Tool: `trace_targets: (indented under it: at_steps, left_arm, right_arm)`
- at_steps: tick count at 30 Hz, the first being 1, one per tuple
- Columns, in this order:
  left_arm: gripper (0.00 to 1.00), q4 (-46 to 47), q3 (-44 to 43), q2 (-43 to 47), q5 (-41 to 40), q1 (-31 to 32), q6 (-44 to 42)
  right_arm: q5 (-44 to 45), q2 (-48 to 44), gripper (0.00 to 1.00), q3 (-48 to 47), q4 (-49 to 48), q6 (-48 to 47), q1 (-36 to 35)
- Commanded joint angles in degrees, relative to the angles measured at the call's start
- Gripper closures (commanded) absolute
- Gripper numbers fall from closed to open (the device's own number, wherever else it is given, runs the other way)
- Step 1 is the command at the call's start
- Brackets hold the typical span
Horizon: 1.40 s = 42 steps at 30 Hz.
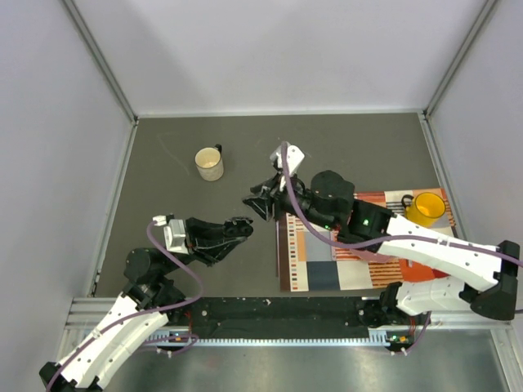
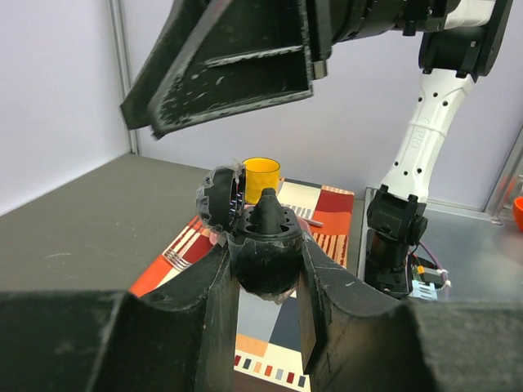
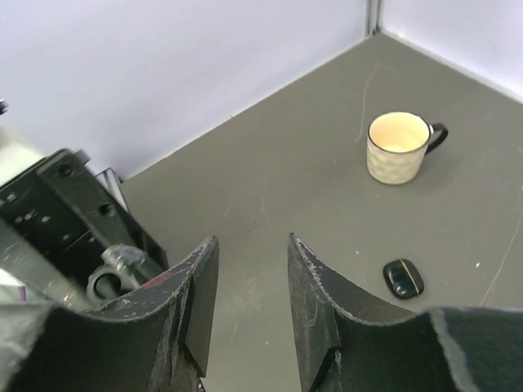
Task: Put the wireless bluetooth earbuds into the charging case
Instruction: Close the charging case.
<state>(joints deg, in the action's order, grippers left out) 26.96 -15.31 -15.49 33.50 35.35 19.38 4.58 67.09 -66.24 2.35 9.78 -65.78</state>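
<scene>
One dark grey table (image 1: 180, 131), pale walls (image 1: 270, 49); left hand (image 1: 241, 227) clamps open charging case (image 2: 263, 245); right hand (image 3: 252, 245) parted, empty.

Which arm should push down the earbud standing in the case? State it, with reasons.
Right. The left gripper is shut on the open charging case, holding it up; the right gripper hangs open and empty just above the earbud.

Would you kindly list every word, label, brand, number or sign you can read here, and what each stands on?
None: no view shows readable text.
The striped mat carries only coloured blocks and stripes.
The cream mug, yellow mug and small black case show no lettering.
The open charging case shows no legible mark.
</scene>
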Motion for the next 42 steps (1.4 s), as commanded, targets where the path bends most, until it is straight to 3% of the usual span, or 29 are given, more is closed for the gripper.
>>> trace_targets:
  at_steps: [1, 9, 22, 30, 34, 37, 38, 42]
  left_arm:
    - [1.00, 3.4, -0.6, 0.8, 0.5, 0.2, -0.4]
    - [1.00, 3.3, -0.8, 0.9, 0.8, 0.2, 0.0]
    - [1.00, 3.4, -0.4, 0.5, -2.5, 0.2, -0.2]
    - [1.00, 3.4, -0.1, 0.4, -6.3, 0.2, 0.7]
    - [1.00, 2.2, 0.0, -0.2, -8.5, 0.2, 1.0]
    - [1.00, -1.5, -0.5, 0.5, -10.5, 0.2, 1.5]
    - [1.00, -3.9, -0.7, 1.2, -13.0, 0.2, 3.1]
    - [1.00, -9.9, -0.9, 3.1, -19.7, 0.2, 6.0]
  right_arm:
    - [5.0, 3.9, 0.60, -5.9, 4.7, 6.2, -0.2]
    - [2.0, 8.2, 0.60, -10.0, 8.8, 7.9, 0.5]
    - [-12.5, 5.5, 0.65, -5.0, 7.8, 6.1, 0.2]
    - [-2.2, 4.9, 0.65, 0.9, 6.3, 13.9, -0.4]
    - [10.4, 2.3, 0.58, 4.1, 5.5, 16.7, -0.4]
    - [15.5, -0.2, 0.44, 5.8, 5.6, 19.0, 0.8]
    - [16.0, -1.9, 0.37, 6.2, 6.2, 22.1, 1.5]
    - [11.8, -6.7, 0.32, 11.6, 6.5, 33.5, 10.0]
